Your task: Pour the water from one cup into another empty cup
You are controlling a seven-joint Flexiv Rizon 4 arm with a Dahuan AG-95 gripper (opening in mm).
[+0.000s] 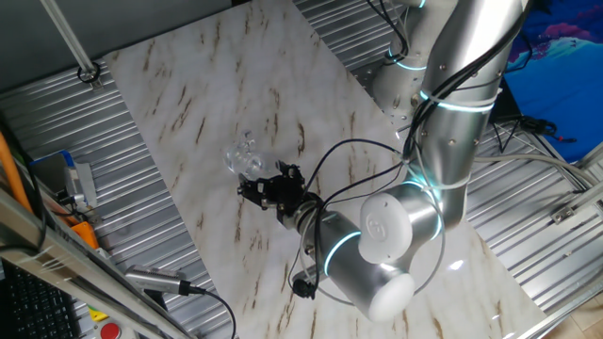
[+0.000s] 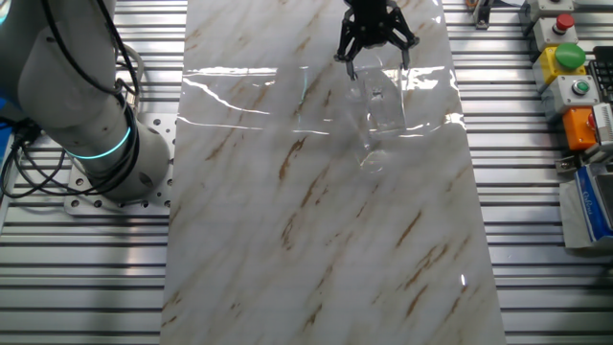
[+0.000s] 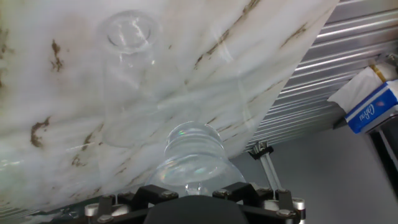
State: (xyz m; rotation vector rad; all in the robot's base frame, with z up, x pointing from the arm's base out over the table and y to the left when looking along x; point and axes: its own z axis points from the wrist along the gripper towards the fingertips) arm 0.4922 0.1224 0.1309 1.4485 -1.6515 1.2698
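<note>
Gripping a clear glass cup (image 3: 191,158) near its base, the black two-finger gripper (image 1: 267,191) at the end of the silver robot arm (image 1: 450,113) holds it tipped well over above the white marble-patterned tabletop (image 2: 316,249). Its fingers are closed on the glass, which fills the bottom of the hand view, rim pointing away from the hand. Next to it, the other clear glass tumbler (image 3: 127,68) stands on the marble, its round base showing towards the top of the hand view. In that view the tilted cup's mouth lies close to the rim of the tumbler, though whether the two touch I cannot tell.

From one fixed view the two glasses blur into one glinting clear cluster just beyond the fingertips. From the other fixed view the gripper sits at the far end of the table with faint glassy outlines below it. The water itself cannot be made out; only reflections show.

Ribbed metal decking (image 2: 536,240) flanks the marble on both sides. A blue and white box (image 3: 372,107) lies off the table's edge, and a control panel with a green button (image 2: 569,55) sits at the side.
</note>
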